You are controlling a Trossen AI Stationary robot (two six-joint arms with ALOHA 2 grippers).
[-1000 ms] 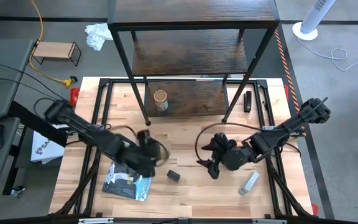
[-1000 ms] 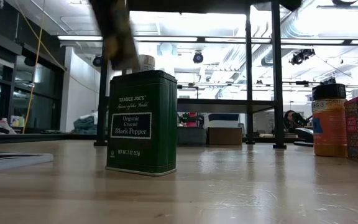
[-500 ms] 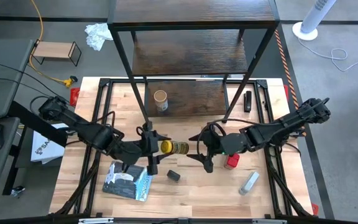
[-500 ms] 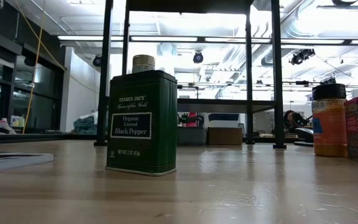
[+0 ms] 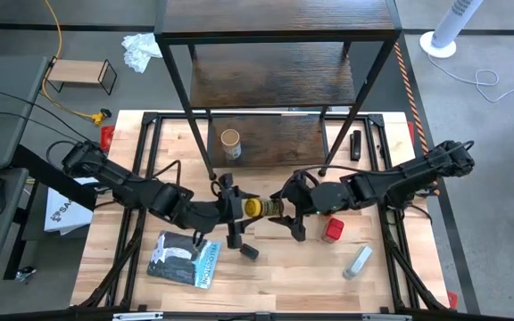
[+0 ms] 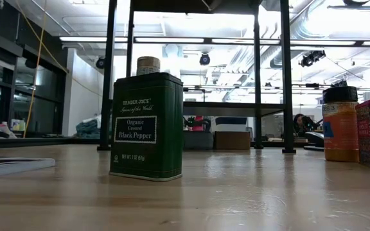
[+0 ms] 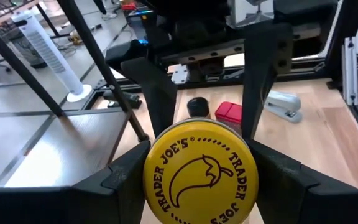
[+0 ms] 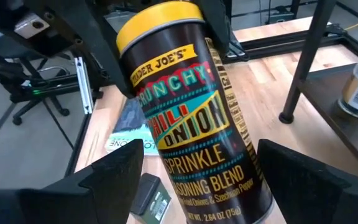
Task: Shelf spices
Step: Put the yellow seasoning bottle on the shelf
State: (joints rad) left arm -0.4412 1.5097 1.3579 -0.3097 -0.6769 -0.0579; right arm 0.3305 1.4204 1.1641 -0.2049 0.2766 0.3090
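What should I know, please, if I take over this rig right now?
Left claw: shut on the yellow-lidded jar, held sideways above mid-table.
Right claw: open around that jar's base, not gripping.
Done: tan-lidded jar stands on the shelf, bottom board.
Left: the held jar, plus red tin, brown jar and pepper tin on the table.

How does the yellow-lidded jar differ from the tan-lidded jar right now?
The yellow-lidded jar lies sideways off the table; the tan-lidded jar stands upright on the shelf's lowest board. The left gripper clamps the yellow-lidded jar's lid, with the right gripper's open fingers around its base; the tan-lidded jar is untouched. Both are small round spice jars.
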